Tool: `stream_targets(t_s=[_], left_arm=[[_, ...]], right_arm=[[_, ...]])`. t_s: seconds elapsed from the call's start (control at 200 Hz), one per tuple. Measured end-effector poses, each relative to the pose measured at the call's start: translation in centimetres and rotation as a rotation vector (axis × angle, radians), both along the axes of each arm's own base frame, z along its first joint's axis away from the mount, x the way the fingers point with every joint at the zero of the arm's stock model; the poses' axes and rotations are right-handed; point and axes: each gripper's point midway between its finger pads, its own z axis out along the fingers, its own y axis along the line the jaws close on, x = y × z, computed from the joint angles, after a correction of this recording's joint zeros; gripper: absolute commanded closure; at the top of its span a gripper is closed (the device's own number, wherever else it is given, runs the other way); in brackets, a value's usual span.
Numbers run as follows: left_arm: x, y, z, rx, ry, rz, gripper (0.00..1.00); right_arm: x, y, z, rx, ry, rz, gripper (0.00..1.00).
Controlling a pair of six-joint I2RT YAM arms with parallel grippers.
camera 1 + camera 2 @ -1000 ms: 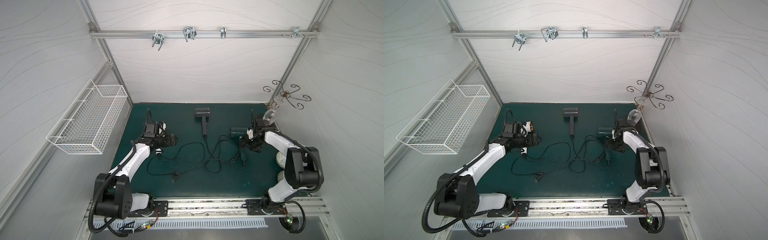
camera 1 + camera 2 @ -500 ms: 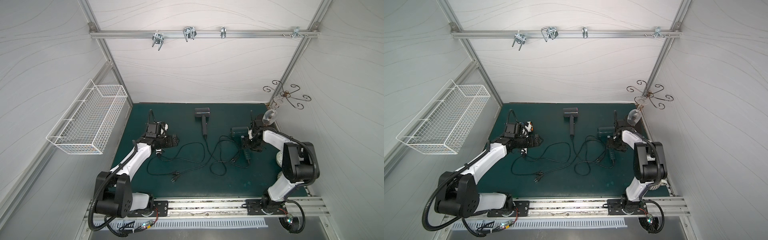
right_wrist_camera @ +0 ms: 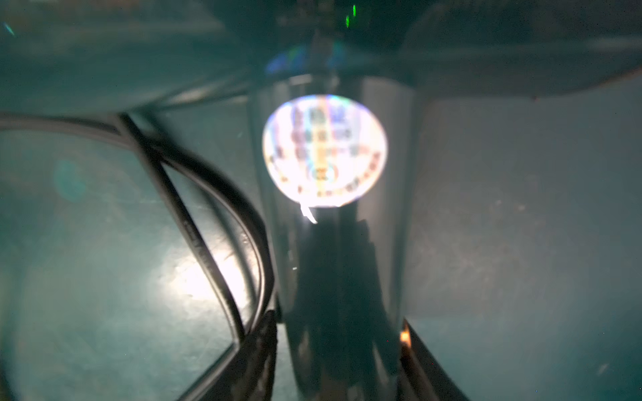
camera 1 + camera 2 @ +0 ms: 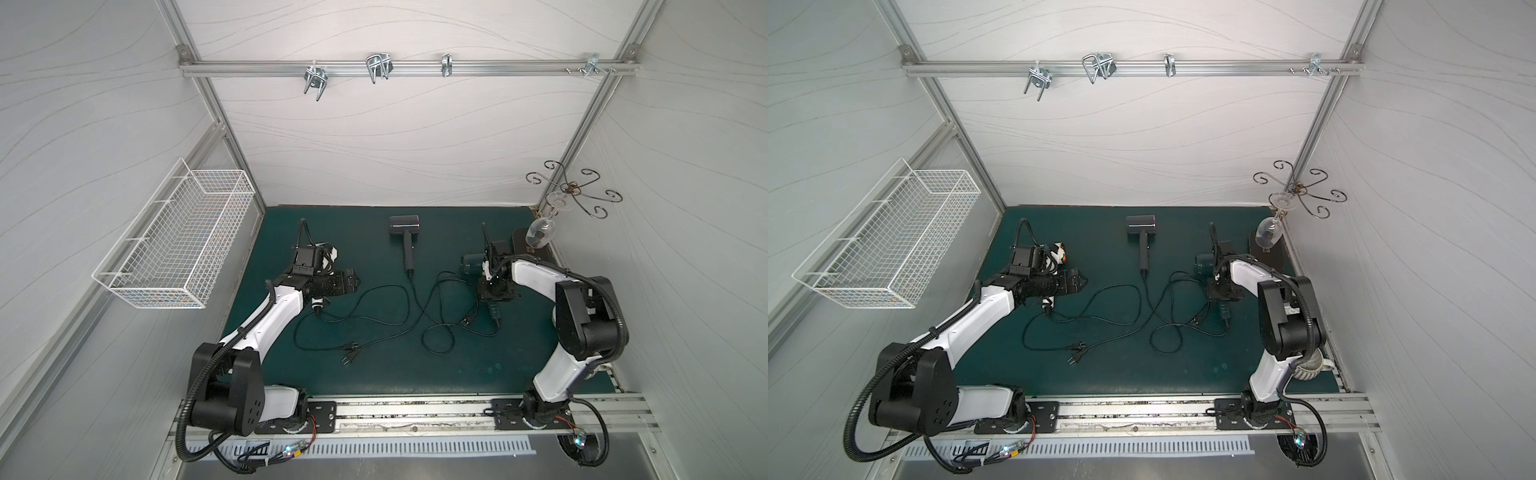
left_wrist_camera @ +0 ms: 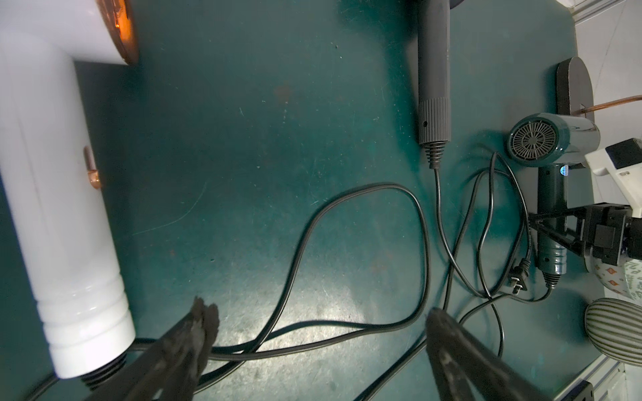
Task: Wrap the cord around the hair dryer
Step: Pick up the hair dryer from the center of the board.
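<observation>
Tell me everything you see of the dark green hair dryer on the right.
The dark green hair dryer looks like glossy plastic, with a round grey rear grille and a shiny round sticker on its handle. It lies flat on the green mat, black cord trailing from the handle end. The right gripper straddles the handle; contact is unclear.

Nothing is reading clearly: the round sticker [image 3: 324,151] on the hair dryer [image 3: 333,277] handle is showing only blurred marks.
</observation>
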Motion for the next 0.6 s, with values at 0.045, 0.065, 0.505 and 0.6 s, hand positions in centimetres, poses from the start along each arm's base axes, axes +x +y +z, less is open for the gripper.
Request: stream_targets(t_s=[0.045,0.065,0.505,0.6], left_arm=[[0.0,0.0,0.0,0.000,0.000,0.000,0.02],[0.0,0.0,0.0,0.000,0.000,-0.001,0.02],[0.1,-0.5,1.0,-0.014,0.001,-0.012,0.02],[0.6,-0.6,2.2,-0.019,-0.015,-0.015,0.02]], right_arm=[[0.0,0.0,-0.1,-0.001,0.001,0.004,0.60],[0.0,0.0,-0.1,-0.002,0.002,0.004,0.61],[0.1,0.6,0.5,-0.007,-0.017,0.043,1.00],[-0.1,1.5,1.8,-0.003,-0.047,0.077,1.00]])
